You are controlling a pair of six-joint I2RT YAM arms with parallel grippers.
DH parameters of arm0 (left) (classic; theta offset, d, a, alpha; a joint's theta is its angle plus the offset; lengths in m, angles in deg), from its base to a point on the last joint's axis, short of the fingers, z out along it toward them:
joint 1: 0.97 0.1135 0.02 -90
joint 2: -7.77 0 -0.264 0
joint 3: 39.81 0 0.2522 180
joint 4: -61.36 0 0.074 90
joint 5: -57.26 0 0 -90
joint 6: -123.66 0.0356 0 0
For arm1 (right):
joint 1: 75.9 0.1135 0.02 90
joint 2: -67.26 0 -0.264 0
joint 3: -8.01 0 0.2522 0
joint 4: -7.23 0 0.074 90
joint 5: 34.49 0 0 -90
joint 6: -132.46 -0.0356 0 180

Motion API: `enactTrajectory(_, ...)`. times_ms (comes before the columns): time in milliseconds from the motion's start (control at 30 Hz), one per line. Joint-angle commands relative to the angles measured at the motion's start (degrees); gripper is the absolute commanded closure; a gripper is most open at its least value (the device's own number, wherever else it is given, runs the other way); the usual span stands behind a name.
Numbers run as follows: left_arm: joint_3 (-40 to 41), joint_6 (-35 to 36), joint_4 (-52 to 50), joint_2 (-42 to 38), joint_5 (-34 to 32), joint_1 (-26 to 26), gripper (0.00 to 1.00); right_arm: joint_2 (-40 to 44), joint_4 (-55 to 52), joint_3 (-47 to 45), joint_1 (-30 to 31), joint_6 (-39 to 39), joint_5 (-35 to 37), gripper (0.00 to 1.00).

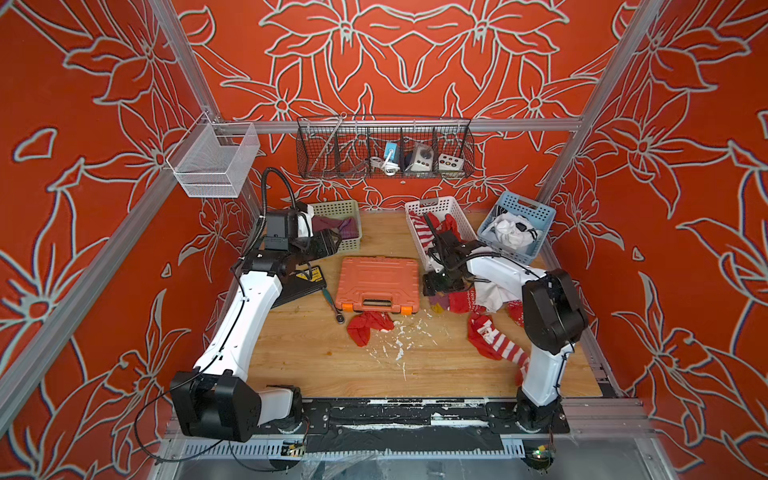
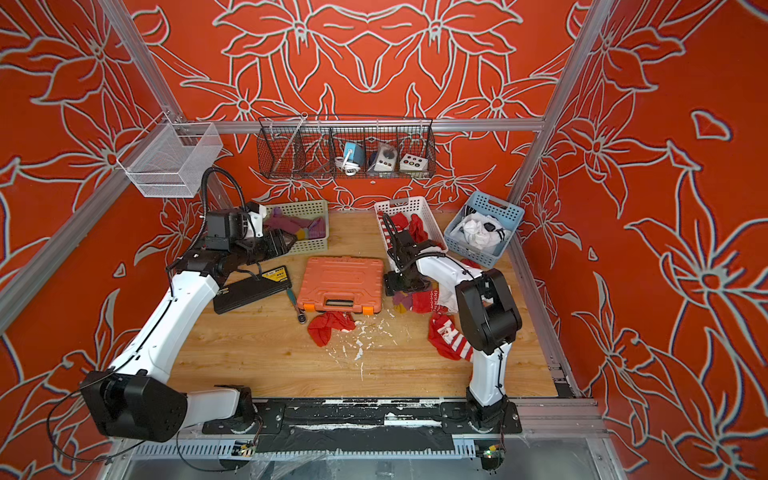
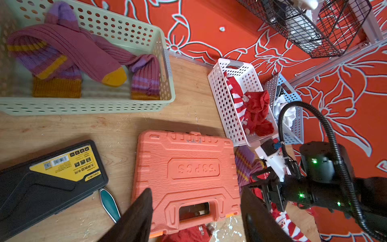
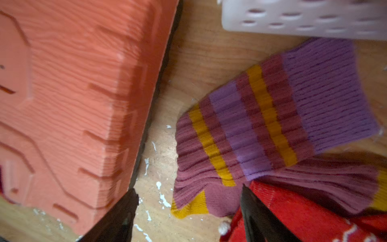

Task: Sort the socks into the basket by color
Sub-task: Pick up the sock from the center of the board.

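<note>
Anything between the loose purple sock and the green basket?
Yes. The orange tool case lies flat on the table between the purple sock and the green basket. Nothing visible sits between the right end effector and the sock; a red sock touches it.

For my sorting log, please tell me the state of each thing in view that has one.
orange tool case: closed, lying flat
green basket: holds purple socks
white basket: holds red socks
blue basket: holds white socks
left gripper: open, empty
right gripper: open, over loose purple sock
</note>
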Motion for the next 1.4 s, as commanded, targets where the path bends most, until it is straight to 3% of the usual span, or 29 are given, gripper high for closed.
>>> enactTrajectory(0,0.7,-0.6,-0.9,-1.8,1.3,-0.4,0.35,-2.4,0.8,0.7,1.4,1.1,5.8,0.22)
enactTrajectory(167,0.7,-0.4,-1.1,-2.5,2.1,-0.4,0.35,-4.7,2.0,-0.8,2.2,-0.3,8.1,0.24)
enactTrajectory(333,1.0,-0.1,-1.2,-2.9,2.5,-0.4,0.35,-5.7,2.5,-2.3,2.7,-1.1,9.4,0.38)
enactTrajectory(533,1.3,0.3,-0.7,-3.3,3.2,-0.5,0.34,-3.5,2.2,-3.7,2.6,-1.3,8.5,0.81)
enactTrajectory(600,1.2,1.1,-0.7,-3.4,3.6,-0.9,0.34,-1.8,1.8,-3.8,2.6,-1.1,7.2,0.9)
enactTrajectory(933,0.7,8.0,0.3,-3.9,5.3,-8.3,0.3,10.5,-2.4,-1.5,2.6,-0.7,-2.6,0.97)
enactTrajectory(1367,12.8,11.4,16.7,-12.4,6.2,-21.4,0.23,23.0,-6.1,3.4,1.4,-4.5,-19.8,0.99)
